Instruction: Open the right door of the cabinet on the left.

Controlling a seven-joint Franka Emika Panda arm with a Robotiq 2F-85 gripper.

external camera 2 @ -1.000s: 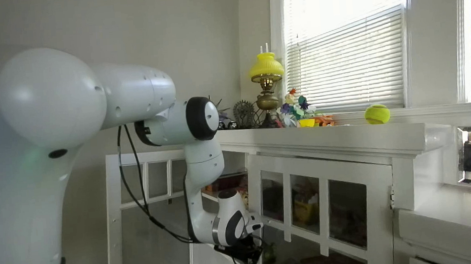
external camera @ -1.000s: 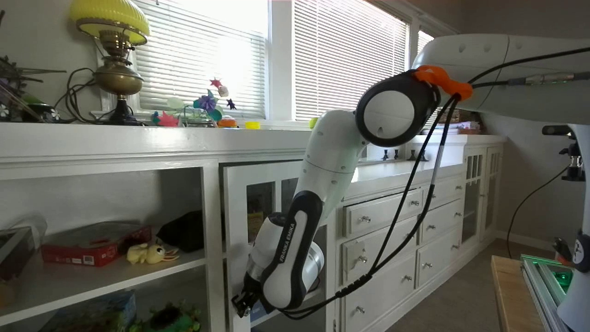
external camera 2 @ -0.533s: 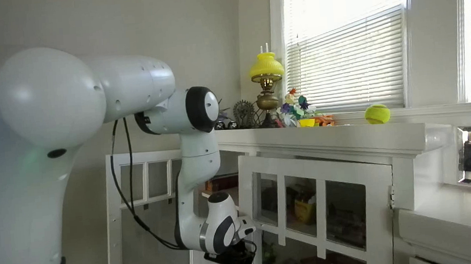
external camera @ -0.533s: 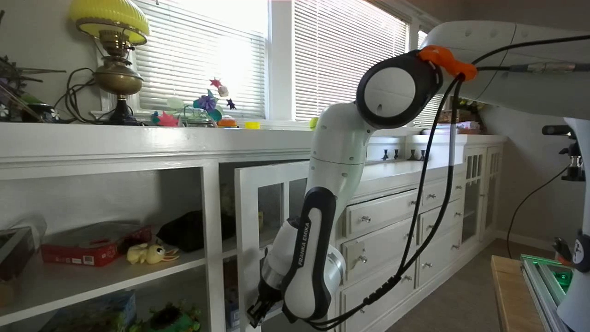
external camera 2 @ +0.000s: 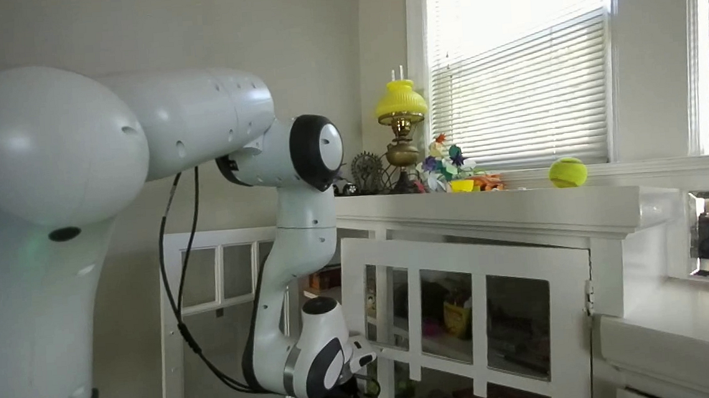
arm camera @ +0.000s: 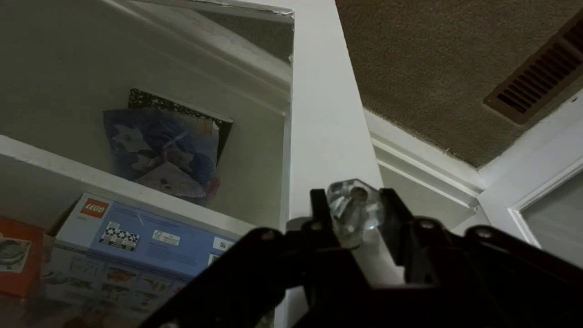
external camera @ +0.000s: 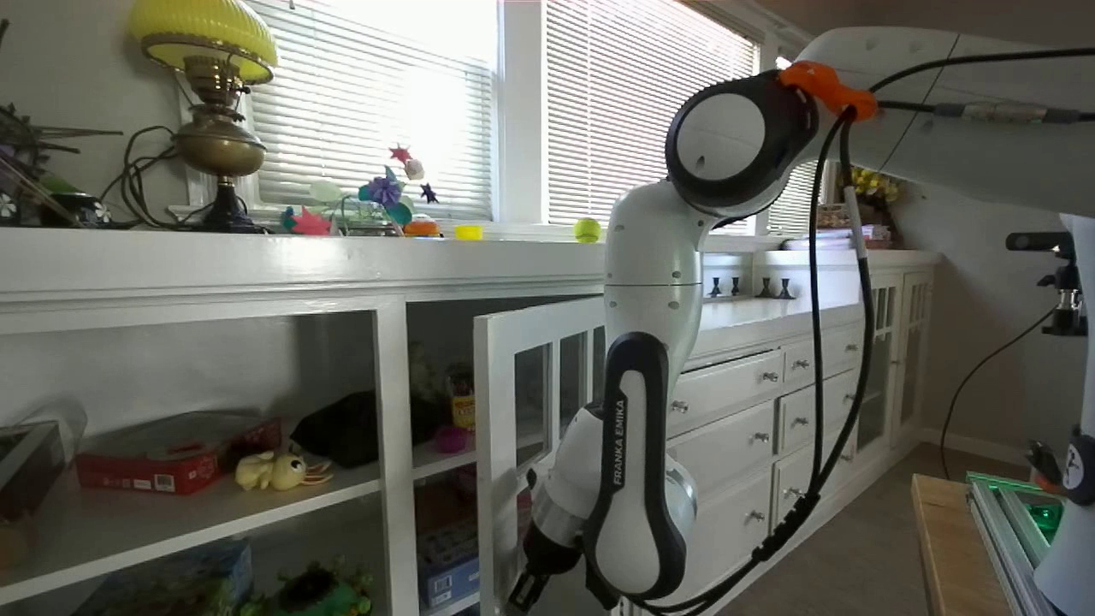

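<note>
In an exterior view I've got the white worktop (external camera: 342, 257) below blinds (external camera: 650, 111), lamp (external camera: 221, 150) and tennis ball (external camera: 588, 229) along it, the right door (external camera: 498, 428) standing partly open. In an exterior view, grey wall (external camera 2: 224, 33) behind my arm (external camera 2: 306, 240), the door angled out from the cabinet (external camera 2: 606, 269). Wrist view: carpet (arm camera: 432, 73), and the door's glass knob (arm camera: 353, 212) sits clamped between my fingers (arm camera: 395, 218).

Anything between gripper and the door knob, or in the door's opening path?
Nothing between: the gripper is clamped on the glass knob. Only the robot's own arm stands before the door; no other obstacle visible.
</note>
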